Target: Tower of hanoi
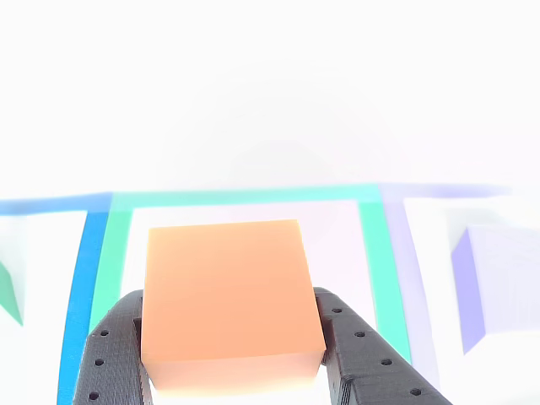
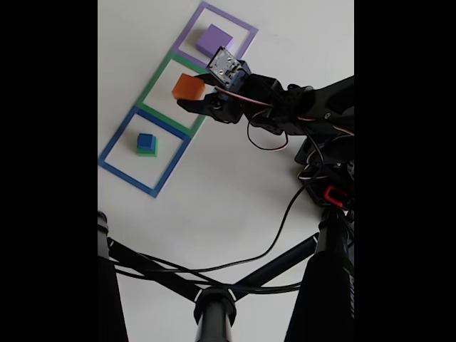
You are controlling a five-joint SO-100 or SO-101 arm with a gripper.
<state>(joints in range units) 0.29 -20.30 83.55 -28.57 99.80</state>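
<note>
Presently, the pale-purple slab [image 2: 214, 38] lies inside the purple outline [image 2: 246, 28]. The gripper [image 1: 232, 359] is clenched on the orange cube [image 1: 226, 291] over the green outline [image 2: 153, 84]. The blue cube [image 2: 146, 140] sits atop the green cube [image 2: 147, 151].

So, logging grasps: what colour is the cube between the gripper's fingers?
Orange cube, clearest in the other view, held by the gripper.

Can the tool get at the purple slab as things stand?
Probably not yet: the tool has its fingers against both sides of the orange cube in the green outline, so it looks occupied. The purple slab sits uncovered in the next outline, close by, once the cube is released.
</note>
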